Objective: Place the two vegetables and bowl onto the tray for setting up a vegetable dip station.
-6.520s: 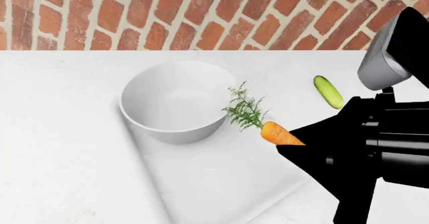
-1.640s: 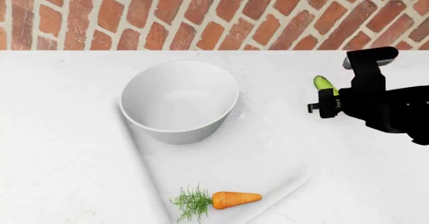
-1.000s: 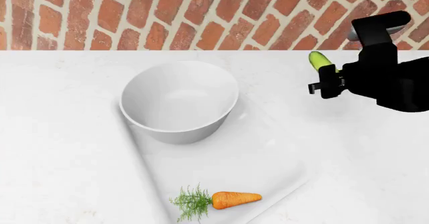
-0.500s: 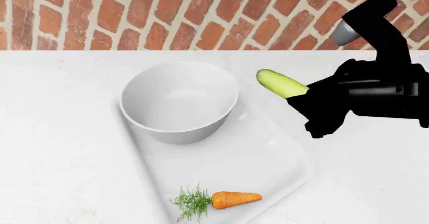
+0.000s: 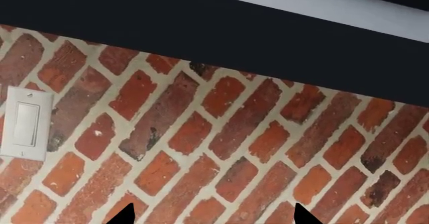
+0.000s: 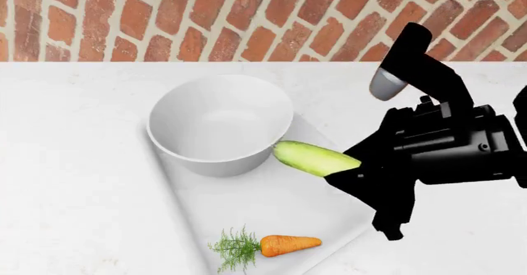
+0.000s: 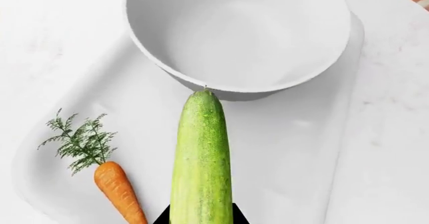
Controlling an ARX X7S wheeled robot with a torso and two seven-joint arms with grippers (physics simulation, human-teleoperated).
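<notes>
While my right gripper (image 6: 346, 175) hangs over the tray (image 6: 329, 208), its jaws are clamped on one end of the cucumber (image 6: 315, 158), which juts out nearly level above the tray's surface. The cucumber's free tip points at the bowl (image 6: 219, 123) and sits close by its outer wall; whether they touch I cannot tell. From my right wrist the cucumber (image 7: 201, 163) runs straight out toward the bowl (image 7: 238, 33), with the tray (image 7: 335, 148) beneath it. The bowl stands upright at the tray's far end. The carrot (image 6: 288, 245) lies on its side at the tray's near end, well apart from the bowl, its leaves pointing to my left. The tray rests on the white tabletop (image 6: 74, 182). My left wrist camera faces only a brick wall (image 5: 221, 133) with a light switch (image 5: 25, 123); two dark tips at that picture's edge do not show me how my left jaws stand.
</notes>
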